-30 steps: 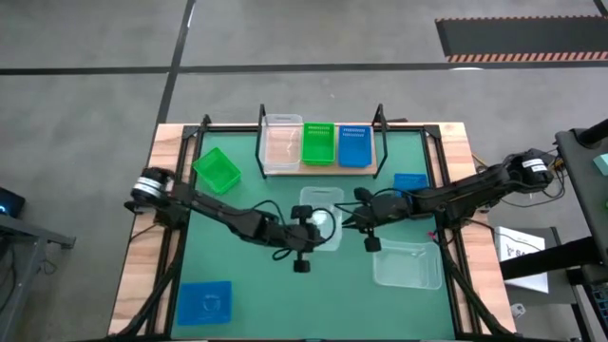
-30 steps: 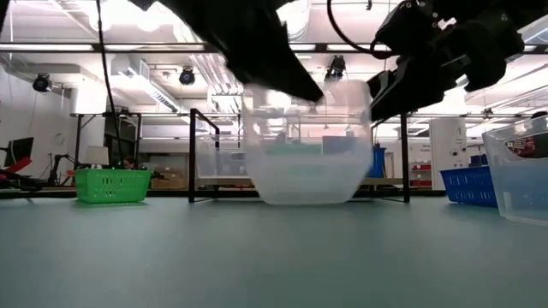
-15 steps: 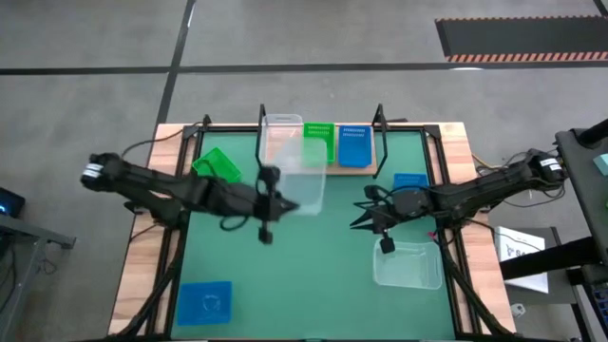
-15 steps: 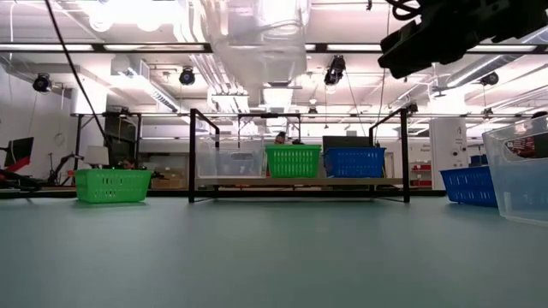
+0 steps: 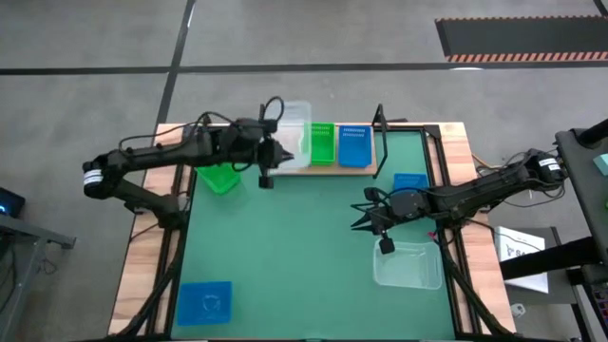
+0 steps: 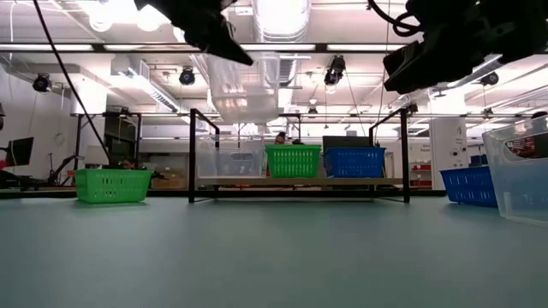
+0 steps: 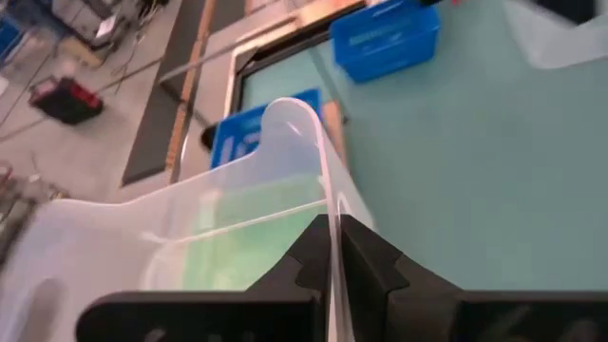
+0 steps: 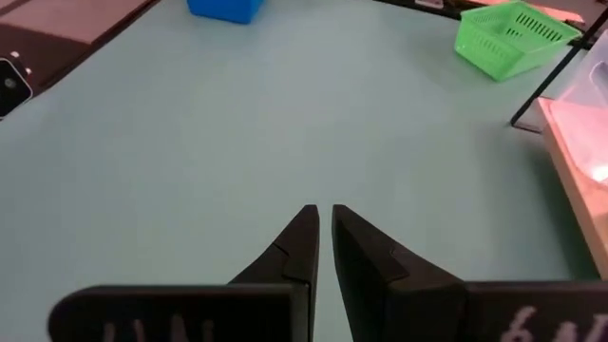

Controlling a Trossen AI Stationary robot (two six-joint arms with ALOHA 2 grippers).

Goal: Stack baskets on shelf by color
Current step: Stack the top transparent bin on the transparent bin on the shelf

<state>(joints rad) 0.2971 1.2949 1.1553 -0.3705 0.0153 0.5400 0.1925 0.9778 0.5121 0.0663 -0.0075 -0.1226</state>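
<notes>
My left gripper point(image 5: 269, 152) is shut on a clear basket point(image 5: 291, 131), which hangs in the air over the left end of the shelf point(image 5: 366, 167); in the low view the basket point(image 6: 244, 85) hangs tilted above it. On the shelf board point(image 6: 295, 181) stand a clear basket point(image 6: 227, 161), a green one point(image 6: 293, 160) and a blue one point(image 6: 353, 161). My right gripper point(image 5: 361, 218) hovers shut over the mat's right half, touching nothing; the right wrist view shows its fingers point(image 8: 324, 223) close together above bare mat. My left gripper pinches one side wall of the clear basket at its rim point(image 7: 328, 204), one finger inside and one outside. The fingers reach in from the table's left. The basket is lifted clear and hangs tilted beyond the fingers.
A green basket point(image 5: 220, 177) sits on the mat under my left arm. A blue basket point(image 5: 204, 302) lies near the left front corner, another blue one point(image 5: 410, 180) by the right edge, and a clear one point(image 5: 408, 264) at the right front. Black shelf uprights point(image 5: 379, 116) rise at the far side.
My left gripper has lifted the clear basket off the middle of the mat and carried it up and toward the far edge, to above the shelf's left end. My right gripper has drawn back a little toward the right and then kept still.
</notes>
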